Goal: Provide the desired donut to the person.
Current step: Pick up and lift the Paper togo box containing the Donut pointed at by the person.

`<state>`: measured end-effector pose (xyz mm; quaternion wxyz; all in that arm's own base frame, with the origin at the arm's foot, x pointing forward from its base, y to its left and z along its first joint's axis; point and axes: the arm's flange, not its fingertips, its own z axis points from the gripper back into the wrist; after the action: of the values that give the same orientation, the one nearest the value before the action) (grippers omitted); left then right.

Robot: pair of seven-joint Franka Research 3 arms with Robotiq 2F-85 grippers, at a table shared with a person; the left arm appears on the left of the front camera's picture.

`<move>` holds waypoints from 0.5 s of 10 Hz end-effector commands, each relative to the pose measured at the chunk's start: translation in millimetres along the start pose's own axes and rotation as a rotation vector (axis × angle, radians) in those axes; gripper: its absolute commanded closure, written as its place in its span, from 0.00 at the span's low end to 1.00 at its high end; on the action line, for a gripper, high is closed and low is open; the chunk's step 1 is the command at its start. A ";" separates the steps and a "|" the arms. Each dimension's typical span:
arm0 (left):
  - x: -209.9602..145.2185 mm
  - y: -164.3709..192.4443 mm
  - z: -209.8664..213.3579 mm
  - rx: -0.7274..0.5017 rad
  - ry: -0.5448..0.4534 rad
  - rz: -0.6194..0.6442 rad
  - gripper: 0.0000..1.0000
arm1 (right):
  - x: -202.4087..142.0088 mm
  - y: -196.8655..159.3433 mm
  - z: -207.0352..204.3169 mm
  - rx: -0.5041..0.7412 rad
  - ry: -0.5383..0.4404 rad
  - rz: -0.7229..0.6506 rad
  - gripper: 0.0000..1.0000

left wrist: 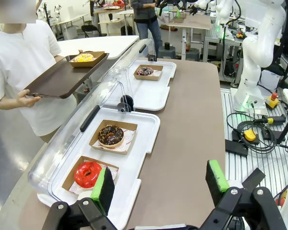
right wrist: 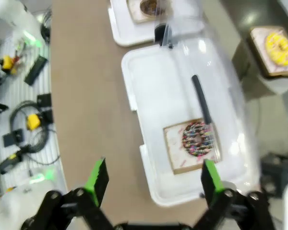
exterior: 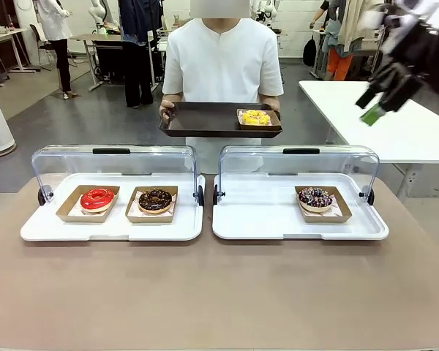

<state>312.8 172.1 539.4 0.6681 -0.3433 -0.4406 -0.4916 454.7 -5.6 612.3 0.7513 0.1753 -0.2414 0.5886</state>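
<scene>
Now, right claw (exterior: 371, 107) a blur at two o'clock, jaws spread and empty, left claw (left wrist: 159, 183) likewise wide open, yellow donut (exterior: 255, 117) on the person's (exterior: 223, 62) tray (exterior: 201, 117) at twelve.

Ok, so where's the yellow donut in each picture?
Front view: the yellow donut is top middle, at the right end of the brown tray the person holds.
Left wrist view: the yellow donut is upper left, on that tray's far end.
Right wrist view: the yellow donut is in the top right corner.
Shared landmark: the sprinkled donut.
</scene>
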 end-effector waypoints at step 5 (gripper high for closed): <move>0.5 -0.7 0.6 0.003 -0.011 -0.007 0.00 | -156.0 -26.1 40.4 0.121 -0.429 0.090 0.00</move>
<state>312.9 171.8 539.5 0.6681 -0.3432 -0.4404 -0.4919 431.2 -146.4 565.1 0.6529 0.2902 -0.3827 0.5857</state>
